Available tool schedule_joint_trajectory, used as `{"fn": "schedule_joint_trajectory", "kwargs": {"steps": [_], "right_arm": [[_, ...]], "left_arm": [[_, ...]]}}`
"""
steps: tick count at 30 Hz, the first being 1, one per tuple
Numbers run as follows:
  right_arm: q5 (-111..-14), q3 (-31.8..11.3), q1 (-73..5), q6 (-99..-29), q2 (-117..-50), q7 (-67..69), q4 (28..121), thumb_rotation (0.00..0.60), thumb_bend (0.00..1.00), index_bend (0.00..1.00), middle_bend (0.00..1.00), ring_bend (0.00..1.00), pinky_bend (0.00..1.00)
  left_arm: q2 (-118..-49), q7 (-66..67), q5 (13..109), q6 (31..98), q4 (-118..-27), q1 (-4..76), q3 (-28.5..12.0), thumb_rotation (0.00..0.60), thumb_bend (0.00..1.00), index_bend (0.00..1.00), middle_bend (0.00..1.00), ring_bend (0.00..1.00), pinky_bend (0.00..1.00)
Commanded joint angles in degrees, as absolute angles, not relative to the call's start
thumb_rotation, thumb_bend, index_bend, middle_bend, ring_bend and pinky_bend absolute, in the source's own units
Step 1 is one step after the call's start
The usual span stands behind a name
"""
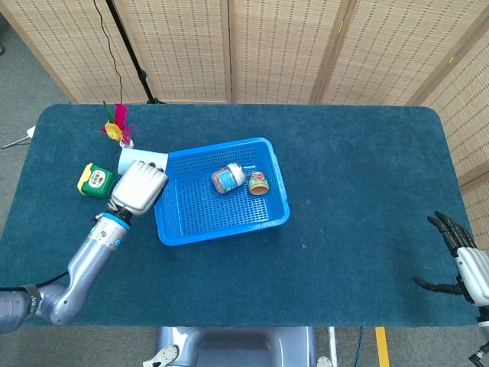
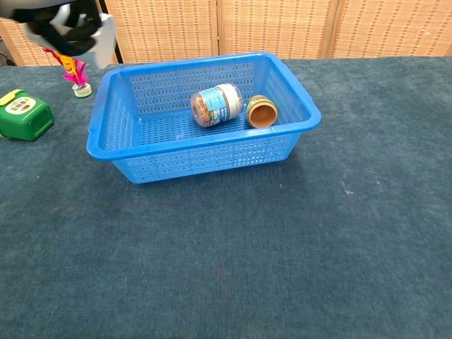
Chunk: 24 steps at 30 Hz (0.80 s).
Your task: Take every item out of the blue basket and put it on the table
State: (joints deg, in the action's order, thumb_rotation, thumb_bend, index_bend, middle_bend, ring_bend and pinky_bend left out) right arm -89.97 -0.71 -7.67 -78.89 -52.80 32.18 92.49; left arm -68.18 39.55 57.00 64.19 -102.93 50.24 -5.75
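Note:
The blue basket [image 1: 174,232] [image 2: 113,140] sits left of the table's middle. Inside lie a clear jar with a blue label [image 1: 227,178] [image 2: 217,104] and a small brown jar [image 1: 259,183] [image 2: 263,111], both on their sides. My left hand [image 1: 139,186] [image 2: 58,25] holds a white cup [image 1: 135,160] [image 2: 107,39] raised just outside the basket's left wall. My right hand [image 1: 461,256] hovers with its fingers spread at the table's right front edge, holding nothing.
A green box [image 1: 95,180] [image 2: 25,115] lies left of the basket. A feathered shuttlecock [image 1: 118,129] [image 2: 73,74] stands behind it near the back left. Woven screens close off the far side.

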Motion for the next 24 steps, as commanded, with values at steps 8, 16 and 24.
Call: {"fn": "schedule_joint_trajectory", "kwargs": {"steps": [8, 16, 24], "right_arm": [[-91.91, 0.04, -7.26, -80.17, -52.37, 31.58, 93.69, 0.6, 0.0, 0.0, 0.0, 0.0, 0.0], [-92.11, 0.35, -7.35, -79.99, -52.41, 30.75, 94.12, 0.6, 0.0, 0.0, 0.0, 0.0, 0.0], [-91.74, 0.31, -7.38, -79.96, -52.29, 30.83, 94.23, 0.6, 0.0, 0.0, 0.0, 0.0, 0.0]], "left_arm": [[-69.5, 20.06, 65.71, 64.18, -90.3, 40.08, 0.78, 0.6, 0.72, 0.87, 0.59, 0.57, 0.69], [-72.92, 6.33, 71.82, 60.5, -81.57, 36.48, 3.41, 0.6, 0.09, 0.22, 0.06, 0.04, 0.33], [-70.57, 1.2, 73.82, 61.31, -83.32, 35.17, 1.75, 0.6, 0.0, 0.0, 0.0, 0.0, 0.1]]}}
